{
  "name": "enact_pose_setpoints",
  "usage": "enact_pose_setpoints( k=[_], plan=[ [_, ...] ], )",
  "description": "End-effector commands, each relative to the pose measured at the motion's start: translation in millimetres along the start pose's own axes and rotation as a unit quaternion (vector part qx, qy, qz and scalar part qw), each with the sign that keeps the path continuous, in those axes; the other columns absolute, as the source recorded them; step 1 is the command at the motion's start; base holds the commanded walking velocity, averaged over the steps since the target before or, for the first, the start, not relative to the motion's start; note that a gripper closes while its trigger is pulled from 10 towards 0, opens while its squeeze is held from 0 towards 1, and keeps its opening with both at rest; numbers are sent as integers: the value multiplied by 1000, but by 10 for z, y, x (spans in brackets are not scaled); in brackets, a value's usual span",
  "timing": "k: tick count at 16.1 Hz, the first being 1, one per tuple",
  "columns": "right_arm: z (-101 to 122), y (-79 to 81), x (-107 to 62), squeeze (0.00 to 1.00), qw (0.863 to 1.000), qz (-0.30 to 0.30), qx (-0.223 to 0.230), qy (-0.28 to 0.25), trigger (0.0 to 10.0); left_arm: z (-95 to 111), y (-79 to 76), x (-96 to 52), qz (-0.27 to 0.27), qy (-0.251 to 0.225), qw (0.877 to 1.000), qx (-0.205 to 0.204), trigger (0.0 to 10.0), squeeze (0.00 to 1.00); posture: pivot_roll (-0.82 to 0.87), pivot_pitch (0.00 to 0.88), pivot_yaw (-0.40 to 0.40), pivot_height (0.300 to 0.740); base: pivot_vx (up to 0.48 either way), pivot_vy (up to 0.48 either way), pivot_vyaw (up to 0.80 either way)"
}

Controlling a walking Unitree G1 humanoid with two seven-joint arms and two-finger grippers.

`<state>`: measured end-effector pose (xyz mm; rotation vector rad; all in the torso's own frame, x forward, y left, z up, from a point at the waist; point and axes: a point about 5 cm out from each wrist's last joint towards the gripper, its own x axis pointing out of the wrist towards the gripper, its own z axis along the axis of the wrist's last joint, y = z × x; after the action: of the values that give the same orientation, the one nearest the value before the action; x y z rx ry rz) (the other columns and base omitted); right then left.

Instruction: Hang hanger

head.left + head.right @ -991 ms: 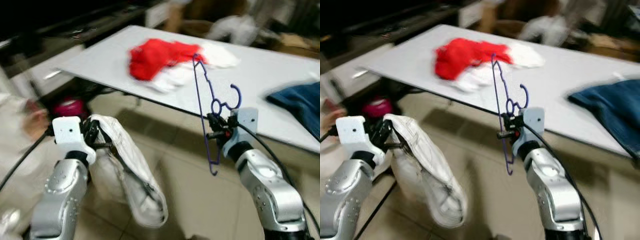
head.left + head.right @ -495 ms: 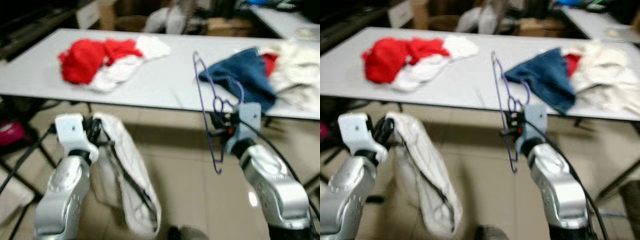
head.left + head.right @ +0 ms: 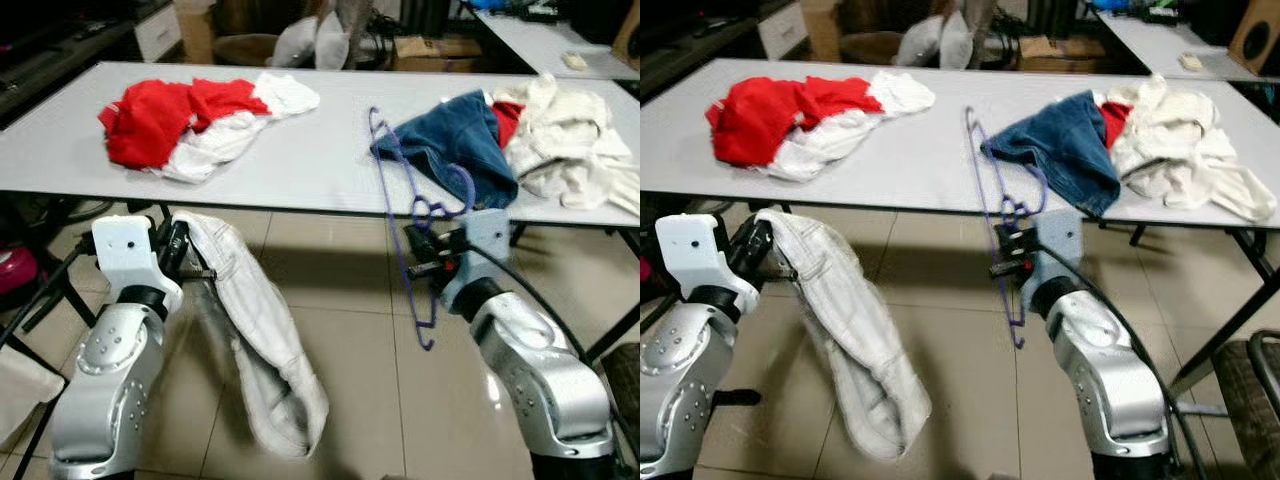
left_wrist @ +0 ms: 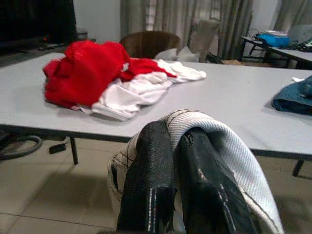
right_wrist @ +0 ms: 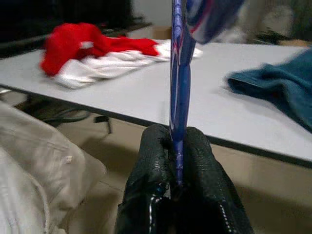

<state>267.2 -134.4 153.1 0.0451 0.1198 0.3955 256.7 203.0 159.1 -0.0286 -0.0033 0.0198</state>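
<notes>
Grey table [image 3: 320,160]: red-white cloth [image 3: 190,118] laid well apart from jeans [image 3: 455,150]; cream garment [image 3: 565,145] touching jeans.

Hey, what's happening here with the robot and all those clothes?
The robot stands in front of a long white table, carrying one thing in each hand. Its right hand is shut on a blue wire hanger, held upright. Its left hand grips an off-white garment that droops toward the floor. On the table lie a red and white pile, a blue garment and a cream pile. Nothing is hung yet.
</notes>
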Motion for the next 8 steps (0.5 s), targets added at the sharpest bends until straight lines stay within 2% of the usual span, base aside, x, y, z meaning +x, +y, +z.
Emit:
enact_pose_setpoints(
  k=[1,4,8],
  plan=[
    [29,15,13,0,1000,10,-4,-6,10000,133,31,18,1,-29,1000,8,10000,0,-51,0,39,740,304,0,0],
    [34,36,5,0,1000,26,-2,-9,10000,155,60,8,5,-30,999,8,10000,0,-44,0,26,740,345,0,0],
    [36,64,9,0,999,46,-20,-2,10000,158,88,9,8,-30,999,9,10000,0,-45,0,26,740,359,0,0]
  ],
)
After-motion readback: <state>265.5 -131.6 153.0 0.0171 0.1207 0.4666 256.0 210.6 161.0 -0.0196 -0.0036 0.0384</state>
